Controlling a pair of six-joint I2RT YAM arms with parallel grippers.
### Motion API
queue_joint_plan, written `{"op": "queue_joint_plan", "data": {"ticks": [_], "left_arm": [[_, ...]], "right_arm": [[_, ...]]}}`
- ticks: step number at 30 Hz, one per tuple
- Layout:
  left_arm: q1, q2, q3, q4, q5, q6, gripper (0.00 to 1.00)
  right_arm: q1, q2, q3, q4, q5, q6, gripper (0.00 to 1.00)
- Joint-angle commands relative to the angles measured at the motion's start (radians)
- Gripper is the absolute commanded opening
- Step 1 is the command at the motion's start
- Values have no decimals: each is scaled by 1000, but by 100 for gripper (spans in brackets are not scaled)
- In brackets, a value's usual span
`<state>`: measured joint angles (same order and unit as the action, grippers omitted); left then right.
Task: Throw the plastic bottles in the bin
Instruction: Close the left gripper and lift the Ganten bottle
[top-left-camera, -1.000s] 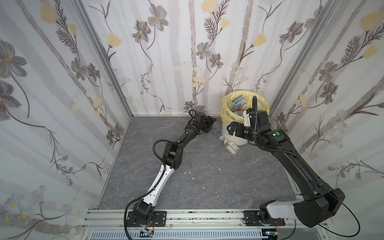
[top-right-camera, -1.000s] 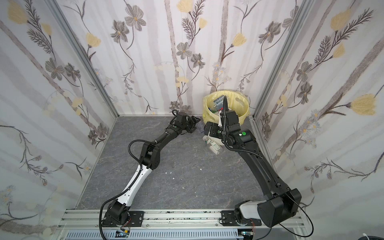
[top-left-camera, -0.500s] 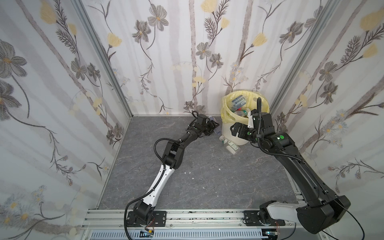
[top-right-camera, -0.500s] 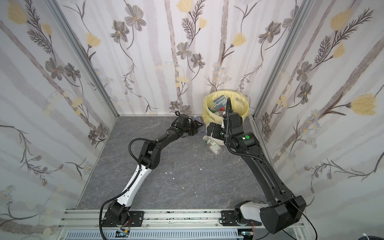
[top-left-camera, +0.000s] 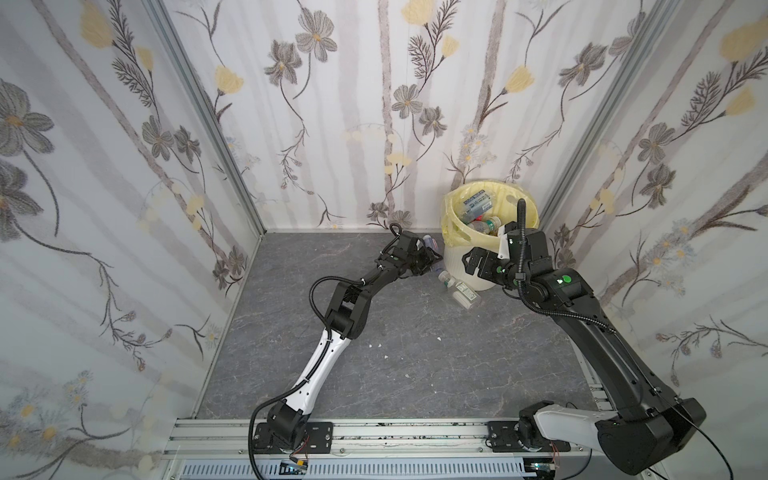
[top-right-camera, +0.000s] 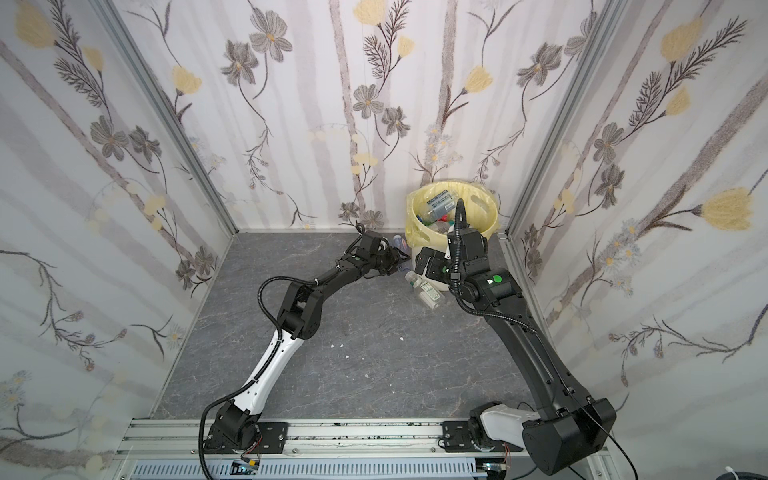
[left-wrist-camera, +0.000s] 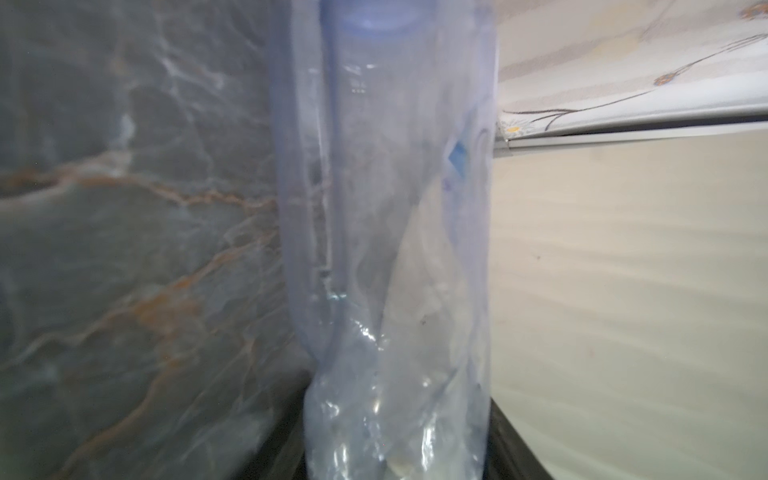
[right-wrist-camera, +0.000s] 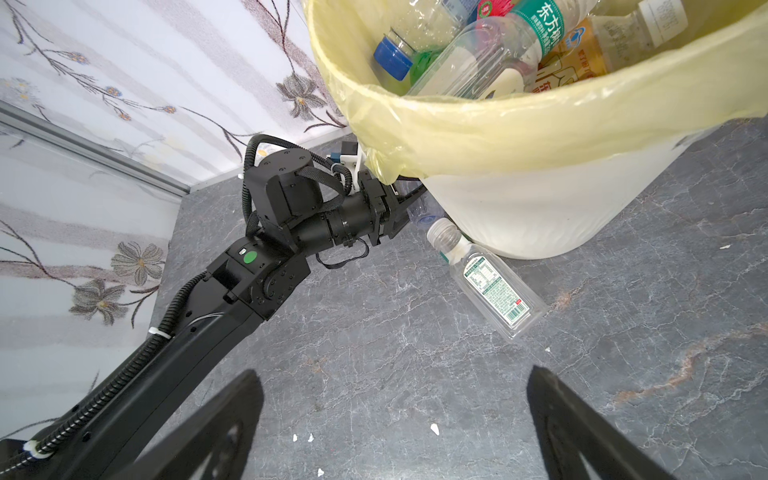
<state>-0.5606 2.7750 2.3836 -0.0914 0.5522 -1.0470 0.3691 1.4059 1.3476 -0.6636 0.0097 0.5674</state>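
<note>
The cream bin with a yellow bag stands in the far right corner, with several plastic bottles inside. My left gripper lies low at the foot of the bin's left side, shut on a clear blue-tinted bottle that fills the gap between its jaws. Another clear bottle with a green-and-white label lies on the floor against the bin. Above it hangs my right gripper, open and empty.
The bin's wall is right beside the held bottle. Flowered walls close in the grey marbled floor on three sides. Small white scraps lie mid-floor. A metal rail runs along the front edge.
My left gripper has slid right toward the bin's foot and closed on the blue-tinted bottle. The right arm has drifted a little to the right, its gripper still open.
</note>
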Motion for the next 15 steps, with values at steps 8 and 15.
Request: {"op": "queue_joint_plan", "data": {"ticks": [8, 15], "left_arm": [[46, -167, -117, -74, 8, 56, 49], [75, -291, -249, -76, 48, 126, 48]], "right_arm": [[0, 13, -18, 73, -38, 5, 100], [-1, 38, -21, 81, -67, 5, 100]]}}
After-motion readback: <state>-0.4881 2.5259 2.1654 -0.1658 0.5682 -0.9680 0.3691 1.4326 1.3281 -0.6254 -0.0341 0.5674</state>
